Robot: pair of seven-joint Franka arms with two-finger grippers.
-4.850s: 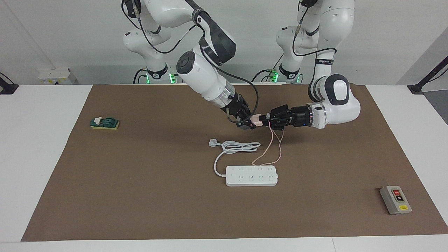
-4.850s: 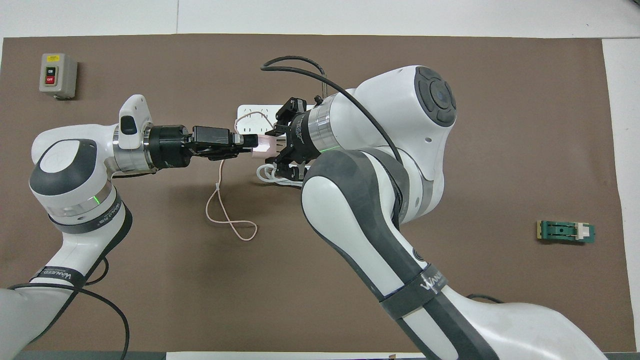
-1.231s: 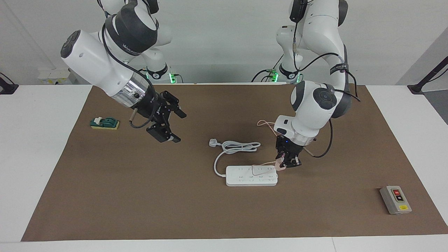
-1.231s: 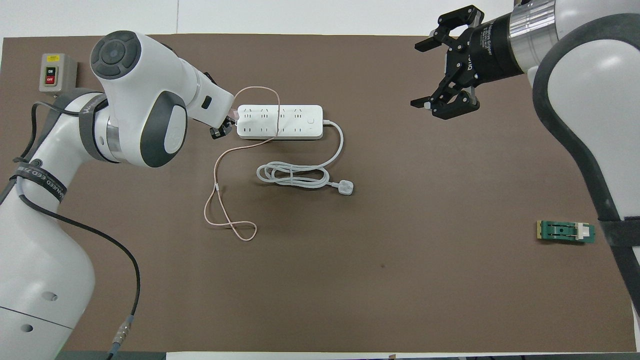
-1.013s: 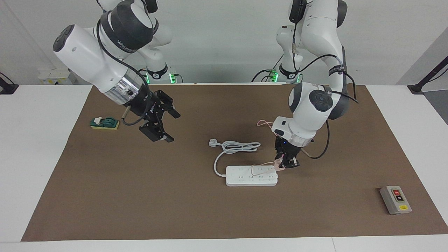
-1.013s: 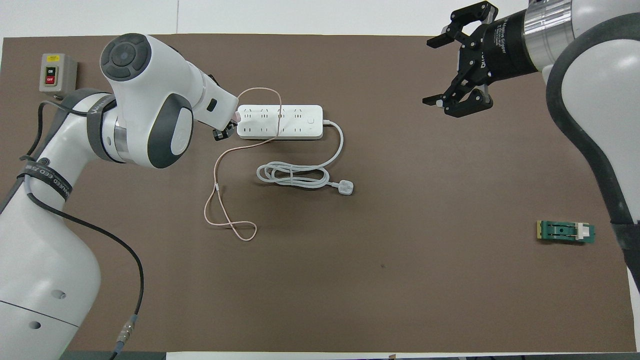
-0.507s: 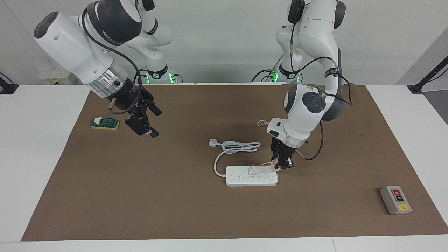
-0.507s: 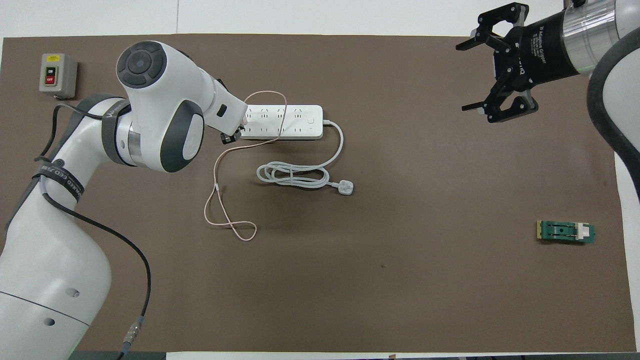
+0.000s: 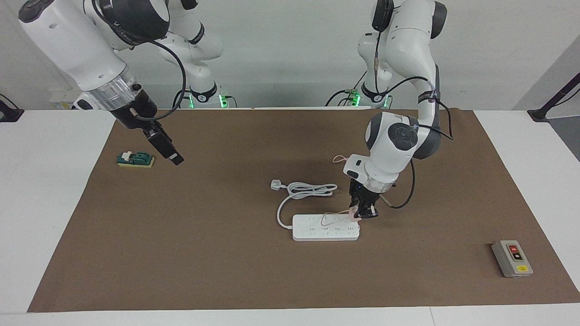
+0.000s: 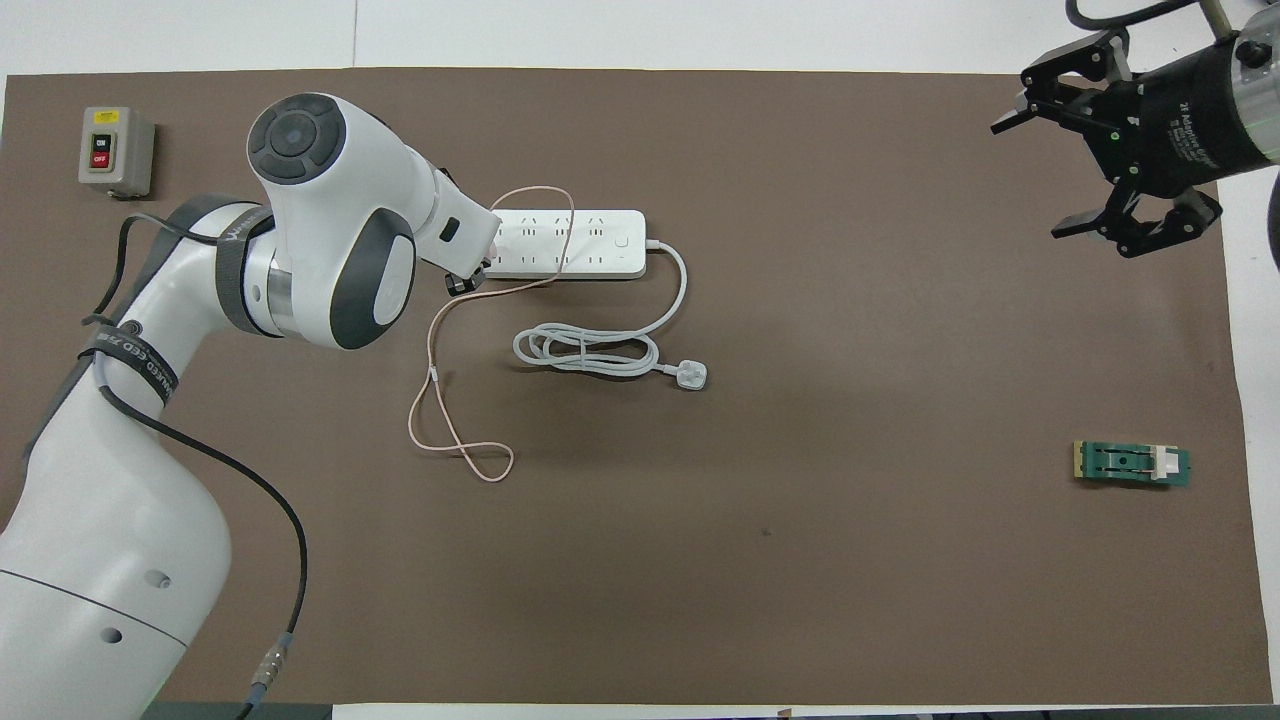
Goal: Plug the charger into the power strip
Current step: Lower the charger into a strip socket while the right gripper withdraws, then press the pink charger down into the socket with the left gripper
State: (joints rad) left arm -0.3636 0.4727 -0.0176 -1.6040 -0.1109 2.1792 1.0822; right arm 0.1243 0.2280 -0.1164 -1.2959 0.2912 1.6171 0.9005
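The white power strip (image 9: 325,227) lies flat mid-table; it also shows in the overhead view (image 10: 570,243). My left gripper (image 9: 362,212) points down and is shut on the pale-pink charger (image 9: 355,217), just over the strip's end toward the left arm's side. I cannot tell whether the prongs touch a socket. In the overhead view the wrist hides the charger. Its thin pink cable (image 10: 432,372) loops across the strip and trails nearer to the robots. My right gripper (image 10: 1028,180) is open and empty, raised at the right arm's end of the mat (image 9: 174,158).
The strip's thick white cord is coiled beside it, nearer the robots, ending in a three-pin plug (image 9: 276,184). A grey box with red and black buttons (image 9: 512,258) sits toward the left arm's end. A small green block (image 9: 136,159) lies toward the right arm's end.
After passing the charger to my left gripper, my right gripper has drawn away to the right arm's end of the mat. My left gripper has edged the charger in over the strip's end.
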